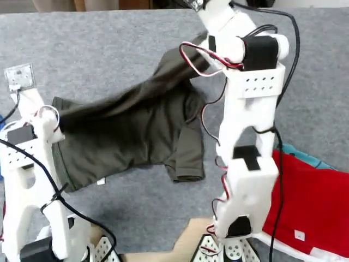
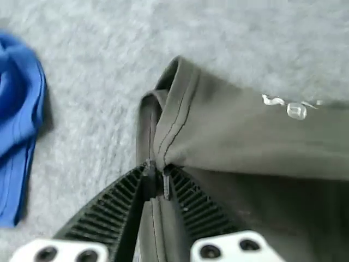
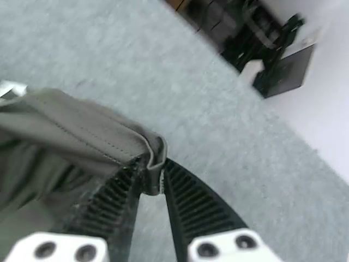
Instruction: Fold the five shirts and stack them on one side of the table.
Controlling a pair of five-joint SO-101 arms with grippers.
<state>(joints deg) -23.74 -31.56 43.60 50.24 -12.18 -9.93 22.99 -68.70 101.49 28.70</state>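
The grey table (image 1: 109, 43) looks soft like carpet. A dark green shirt (image 1: 131, 131) stretches across its middle. A red shirt (image 1: 311, 202) lies beside the right arm. A blue shirt (image 2: 16, 125) lies near the left gripper (image 2: 158, 183), which pinches the green shirt's hem. The right gripper (image 3: 152, 177) pinches another edge.

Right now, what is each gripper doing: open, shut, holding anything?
Left gripper: shut on the hem of the olive-green cotton shirt.
Right gripper: shut on another edge of that shirt.
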